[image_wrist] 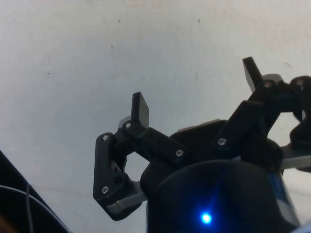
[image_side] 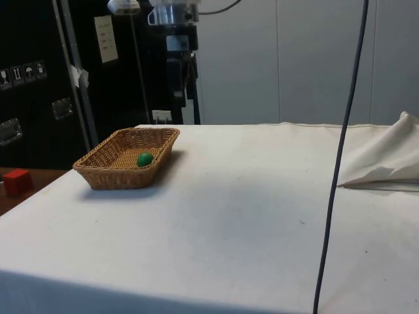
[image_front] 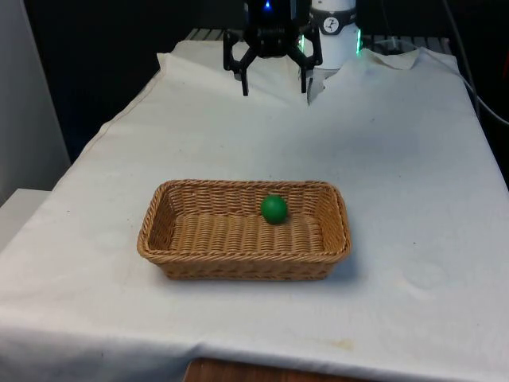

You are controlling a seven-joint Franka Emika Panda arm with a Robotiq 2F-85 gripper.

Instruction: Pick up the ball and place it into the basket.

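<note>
A green ball lies inside a woven wicker basket, towards its far wall and right of centre in the front view. The side view has the same ball resting in the basket near the table's left end. My black gripper hangs high above the table, just behind the basket, open and empty. From the side, the gripper hovers beyond the basket. In the wrist view the gripper has its fingertips wide apart over bare white cloth.
White cloth covers the table, bunched into folds at the far end. A thin dark cable hangs down in the side view's foreground. A red block sits off the table at the side view's left.
</note>
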